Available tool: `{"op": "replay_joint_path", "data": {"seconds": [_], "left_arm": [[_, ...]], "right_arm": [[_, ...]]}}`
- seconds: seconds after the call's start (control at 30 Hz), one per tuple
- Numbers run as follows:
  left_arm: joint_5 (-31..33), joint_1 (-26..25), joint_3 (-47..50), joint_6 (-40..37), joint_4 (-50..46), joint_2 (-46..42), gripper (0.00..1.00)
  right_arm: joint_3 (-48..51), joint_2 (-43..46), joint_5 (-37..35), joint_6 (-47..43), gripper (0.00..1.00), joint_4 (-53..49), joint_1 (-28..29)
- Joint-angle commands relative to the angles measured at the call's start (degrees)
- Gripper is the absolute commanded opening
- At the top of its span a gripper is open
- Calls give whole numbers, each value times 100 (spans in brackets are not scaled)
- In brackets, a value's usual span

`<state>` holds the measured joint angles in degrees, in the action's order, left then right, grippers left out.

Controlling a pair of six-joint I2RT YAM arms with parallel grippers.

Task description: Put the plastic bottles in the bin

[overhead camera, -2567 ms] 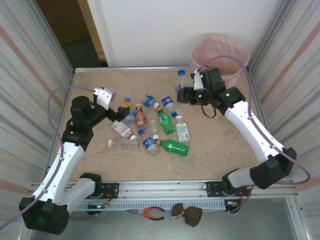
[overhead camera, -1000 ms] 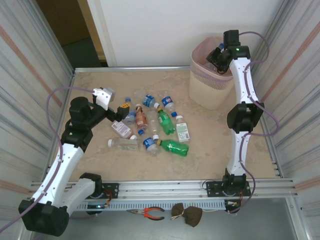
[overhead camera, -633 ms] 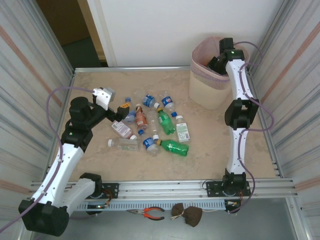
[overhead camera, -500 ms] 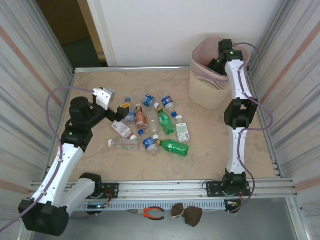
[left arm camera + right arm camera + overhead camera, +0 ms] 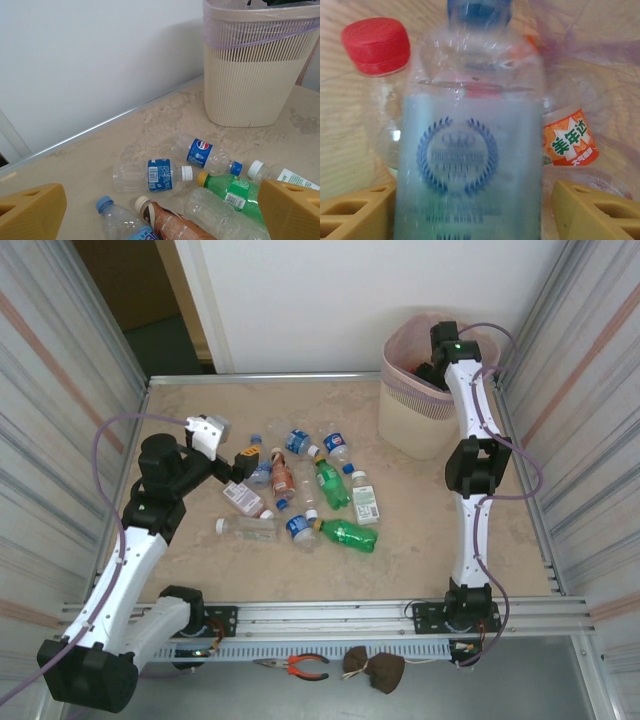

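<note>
Several plastic bottles (image 5: 310, 490) lie scattered mid-table, among them two green ones (image 5: 348, 533) and an orange-brown one (image 5: 283, 477). My left gripper (image 5: 250, 455) hovers open at the pile's left edge; in its wrist view the gripper (image 5: 160, 212) spans bottles with blue labels (image 5: 161, 175). The pale pink bin (image 5: 420, 425) stands at the back right. My right gripper (image 5: 432, 368) reaches down into it. In the right wrist view a clear bottle with a blue crest (image 5: 470, 150) hangs blurred between the open fingers (image 5: 595, 210), with a gap on its right side.
Inside the bin lie a red-capped bottle (image 5: 376, 45) and one with an orange label (image 5: 569, 140). The bin (image 5: 250, 85) has a plastic liner. Corrugated walls close in both sides. Pliers (image 5: 300, 667) lie below the front rail.
The right gripper has dipped a little lower into the bin and its jaws have spread apart from the clear bottle. The left arm has not moved.
</note>
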<state>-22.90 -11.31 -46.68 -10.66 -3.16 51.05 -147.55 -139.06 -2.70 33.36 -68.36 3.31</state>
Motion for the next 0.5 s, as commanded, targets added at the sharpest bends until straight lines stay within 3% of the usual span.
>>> {"op": "replay_joint_path", "data": {"seconds": [0.0,0.47], "left_arm": [[-136,6,-17,-7,-36,-43,99],[-193,32,-16,36,-8,-103,99]], "right_arm": [[52,-2,-205,-32,77,-488,8],[6,1218,-251,-54,78,-344,92]]}}
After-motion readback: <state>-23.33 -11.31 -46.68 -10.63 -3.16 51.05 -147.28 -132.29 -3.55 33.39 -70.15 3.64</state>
